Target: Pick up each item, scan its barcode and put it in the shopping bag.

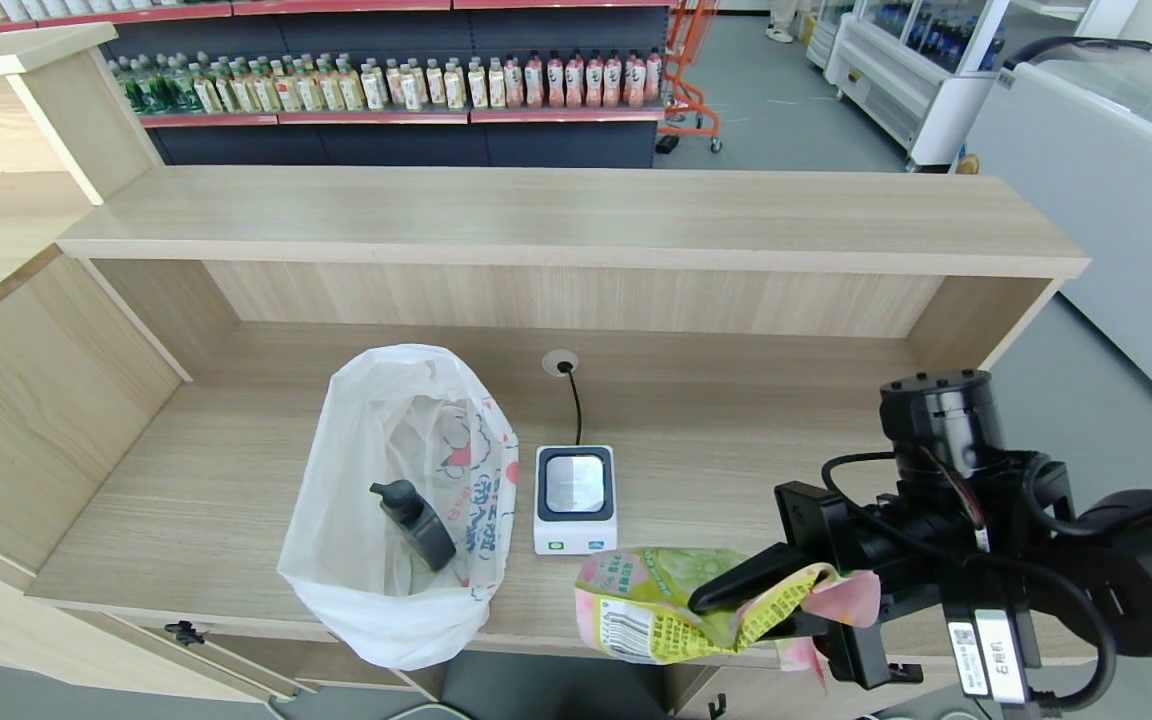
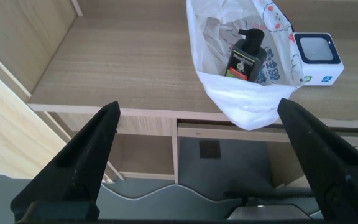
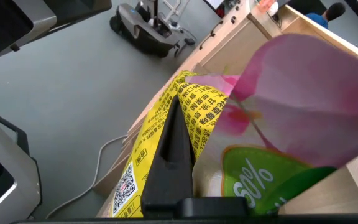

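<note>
Right jaws clamped narrow on a crumpled snack packet (image 1: 651,610). The right gripper (image 1: 736,598) pinches the packet's pink and yellow end. One black finger (image 3: 171,155) lies across the yellow print, and the rest of the packet hangs out past the fingertip with its barcode (image 1: 622,630) facing up. Packet is at the near edge of the counter (image 1: 186,500), off the surface as far as I can tell.

Just past the right fingertips is the white scanner (image 1: 576,497), glass window up. It sits close to the packet's far end; contact can't be told. Its black cable (image 1: 574,400) runs away from the jaws to a hole in the counter.

Left jaws spread wide, holding nothing. The left gripper (image 2: 197,109) hangs above the counter's front edge. Ahead of its open gap is the white shopping bag (image 2: 241,102), mouth open and its bottom drooping over the counter edge. A dark pump bottle (image 2: 246,57) lies tilted inside it. The scanner (image 2: 317,59) is just beside the bag, on the right-finger side of the left jaws.
</note>
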Robot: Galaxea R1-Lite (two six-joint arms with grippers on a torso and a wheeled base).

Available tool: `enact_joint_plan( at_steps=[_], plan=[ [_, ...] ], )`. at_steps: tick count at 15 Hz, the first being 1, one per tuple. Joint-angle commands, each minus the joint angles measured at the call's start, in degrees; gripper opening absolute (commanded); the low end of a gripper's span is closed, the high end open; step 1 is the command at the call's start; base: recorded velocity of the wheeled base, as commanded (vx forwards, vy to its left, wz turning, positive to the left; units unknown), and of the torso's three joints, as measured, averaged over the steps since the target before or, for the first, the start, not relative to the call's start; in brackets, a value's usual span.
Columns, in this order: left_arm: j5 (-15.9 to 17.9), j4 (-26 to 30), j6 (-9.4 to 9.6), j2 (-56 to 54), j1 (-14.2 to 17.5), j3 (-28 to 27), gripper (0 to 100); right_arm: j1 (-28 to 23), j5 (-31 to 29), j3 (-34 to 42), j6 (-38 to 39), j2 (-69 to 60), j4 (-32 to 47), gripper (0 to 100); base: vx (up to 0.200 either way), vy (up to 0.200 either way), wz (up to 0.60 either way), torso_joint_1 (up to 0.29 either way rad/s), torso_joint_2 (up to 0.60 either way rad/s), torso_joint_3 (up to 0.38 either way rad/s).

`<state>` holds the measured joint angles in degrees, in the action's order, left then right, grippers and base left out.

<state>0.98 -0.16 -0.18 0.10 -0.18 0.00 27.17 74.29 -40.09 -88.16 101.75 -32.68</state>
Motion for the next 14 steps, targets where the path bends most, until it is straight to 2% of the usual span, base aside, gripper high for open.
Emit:
enact_joint_plan(
  at_steps=[1,14],
  plan=[
    [0.0,0.0,0.01,0.0,0.0,0.0,100,0.5,0.0,-0.4,-0.1,0.6,0.0,0,0.0,0.0,0.0,0.0,0.0,0.0],
    [0.0,0.0,0.01,0.0,0.0,0.0,100,1.7,-2.0,-1.0,0.8,-0.9,0.8,0,0.0,0.0,0.0,0.0,0.0,0.0]
  ],
)
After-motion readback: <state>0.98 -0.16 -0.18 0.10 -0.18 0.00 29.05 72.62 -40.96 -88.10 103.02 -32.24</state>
